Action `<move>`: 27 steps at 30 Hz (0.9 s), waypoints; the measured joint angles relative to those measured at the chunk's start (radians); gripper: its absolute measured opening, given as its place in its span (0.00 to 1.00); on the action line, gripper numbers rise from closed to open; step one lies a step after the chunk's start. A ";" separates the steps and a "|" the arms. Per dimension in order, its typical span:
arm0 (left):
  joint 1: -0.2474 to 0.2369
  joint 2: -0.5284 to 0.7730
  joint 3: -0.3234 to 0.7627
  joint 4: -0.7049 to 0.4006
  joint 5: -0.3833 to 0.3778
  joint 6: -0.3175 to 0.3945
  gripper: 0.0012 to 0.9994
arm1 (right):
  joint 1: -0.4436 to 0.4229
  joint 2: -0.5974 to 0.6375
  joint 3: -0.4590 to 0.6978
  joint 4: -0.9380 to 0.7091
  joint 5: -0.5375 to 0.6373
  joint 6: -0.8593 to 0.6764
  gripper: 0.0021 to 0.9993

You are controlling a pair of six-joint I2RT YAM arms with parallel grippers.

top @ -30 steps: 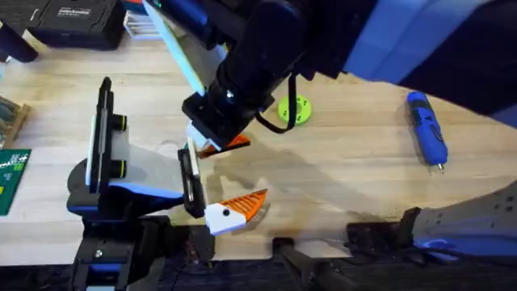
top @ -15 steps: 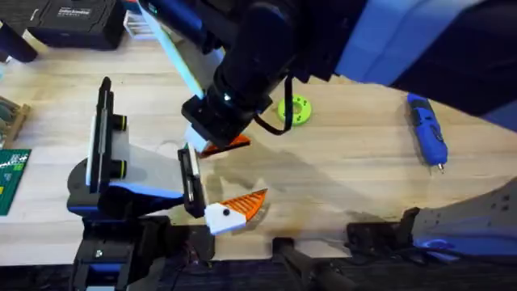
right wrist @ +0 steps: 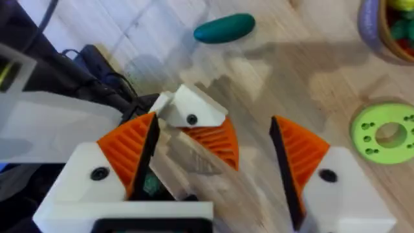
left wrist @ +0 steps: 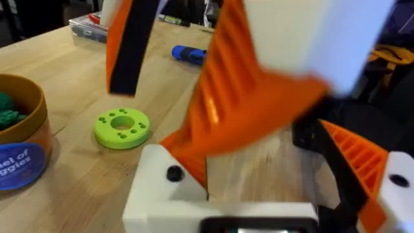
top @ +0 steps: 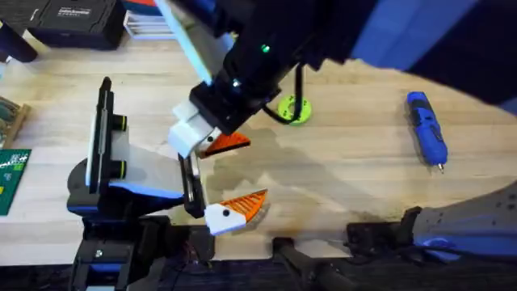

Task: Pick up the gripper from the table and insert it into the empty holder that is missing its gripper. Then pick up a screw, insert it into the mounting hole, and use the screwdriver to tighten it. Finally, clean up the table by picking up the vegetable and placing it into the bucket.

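Judging by the frame centre, the loose gripper [top: 194, 133] is between the right gripper's open fingers at the holder [top: 190, 182], while the left gripper is close by and the screwdriver [top: 426, 139] and vegetable [right wrist: 224, 28] are untouched.

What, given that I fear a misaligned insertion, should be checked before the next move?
1. Gripper part seated in the holder: cannot tell; it sits close by, the joint is hidden.
2. Right gripper open: ok, fingers apart on either side of the part.
3. Screwdriver free to grab: ok, it lies alone on the table's right side.
4. Vegetable in the bucket: not ok, it lies on the table.
5. Bucket upright and open: ok.
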 joint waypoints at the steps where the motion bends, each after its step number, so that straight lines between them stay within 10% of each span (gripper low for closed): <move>1: 0.000 0.000 0.000 0.000 0.000 0.000 0.99 | -0.006 -0.011 0.000 -0.001 0.000 0.000 0.99; 15: 0.000 0.000 0.000 0.000 0.000 0.000 0.99 | -0.097 -0.163 -0.029 -0.071 0.001 0.002 0.99; 27: 0.000 0.000 0.000 0.000 -0.001 0.000 0.98 | -0.097 -0.508 -0.403 -0.004 0.000 0.133 0.99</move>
